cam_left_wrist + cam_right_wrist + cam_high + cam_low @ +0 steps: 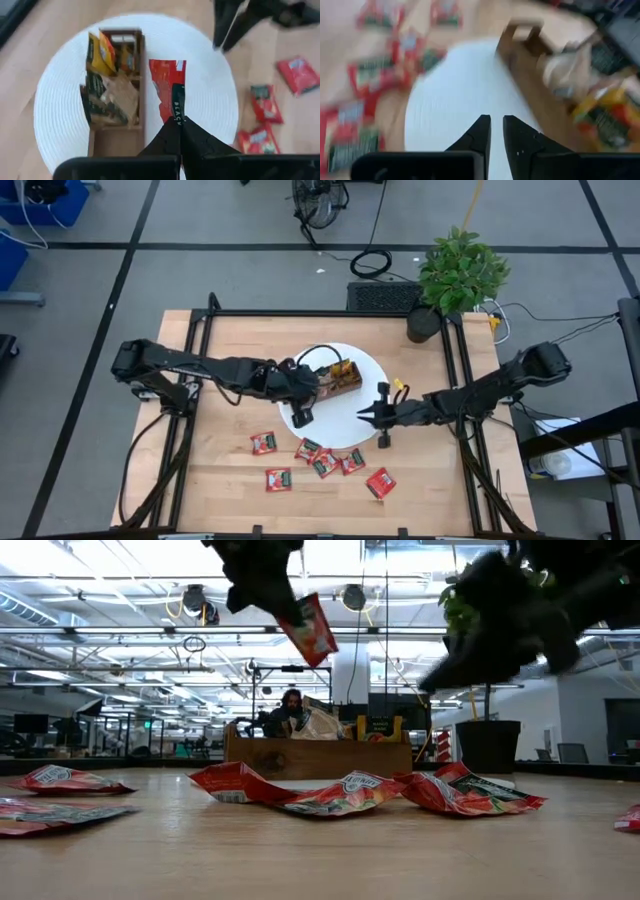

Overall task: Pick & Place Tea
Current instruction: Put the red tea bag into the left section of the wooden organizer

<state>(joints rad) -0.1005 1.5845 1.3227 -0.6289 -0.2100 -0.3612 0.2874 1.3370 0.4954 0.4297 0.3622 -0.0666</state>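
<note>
Held sachet: a red flat tea sachet hangs in the air over the white mat, beside the tray; its long axis runs straight out from the fingers, and its dark label end is the pinched end.
Left gripper: the left gripper is closed tight on this sachet's end.
Tray: the wooden tray is brown, with straight walls, and holds yellow, dark and tan sachets.
Mat: round, white, finely ribbed.
Loose sachets: red crinkled sachets lie flat on the pale wooden table, near the mat's edge.
Right gripper: the right gripper is above the mat, its fingers a narrow slit apart, with nothing between them.
</note>
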